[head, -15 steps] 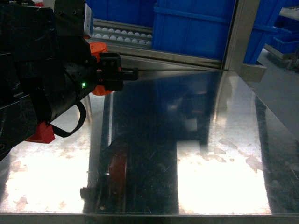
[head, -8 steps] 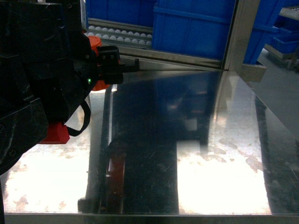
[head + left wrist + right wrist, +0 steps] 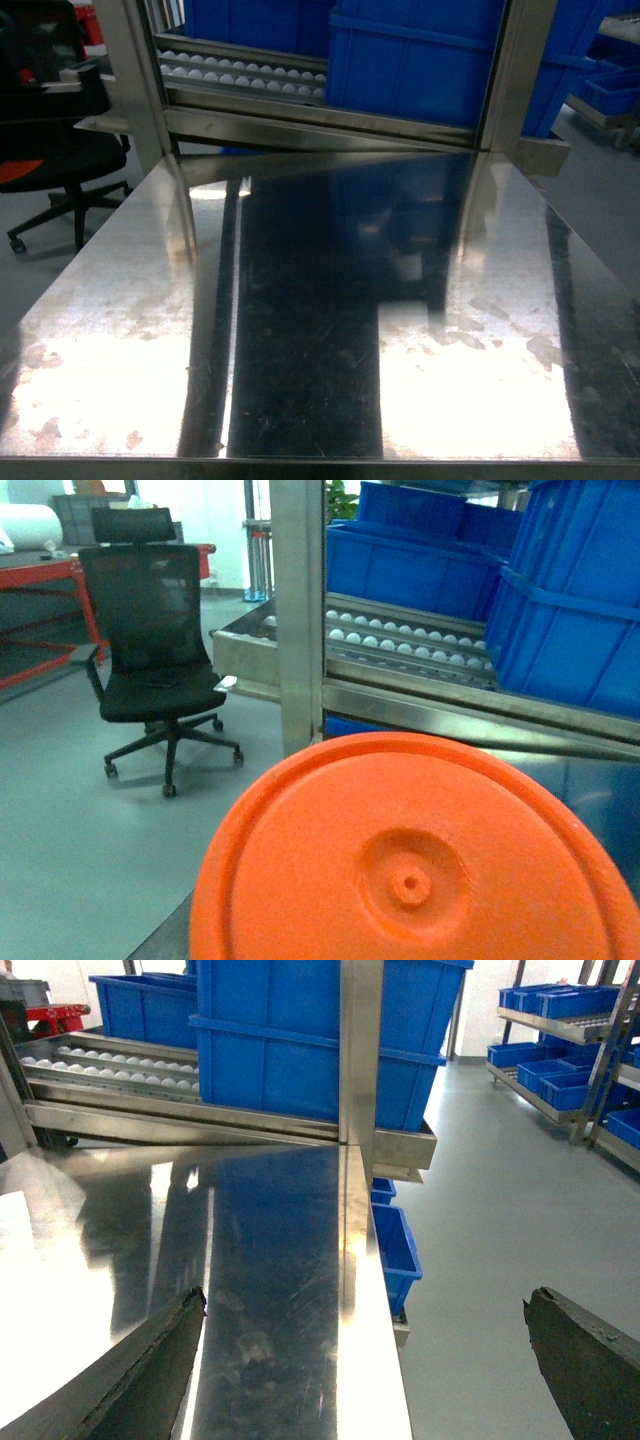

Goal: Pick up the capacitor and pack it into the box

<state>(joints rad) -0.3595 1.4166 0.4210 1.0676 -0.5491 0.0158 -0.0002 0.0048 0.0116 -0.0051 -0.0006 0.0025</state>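
Observation:
An orange round capacitor fills the lower half of the left wrist view, its flat end face with a small centre dimple turned to the camera. It hangs in the air beside the table, above the floor, so my left gripper is shut on it; the fingers are hidden behind it. My right gripper stands open over the right edge of the steel table, its dark fingers far apart with nothing between them. The head view shows the bare table, with part of my left gripper and the capacitor at the left edge of the view. The box is out of view.
Blue plastic bins and a roller track stand behind the table, framed by steel posts. A black office chair stands on the floor at the left. Small blue bins sit under the table's right edge.
My left arm, with the orange capacitor in its gripper, has risen and drawn back to the left edge of the head view. The table top now shows uncovered.

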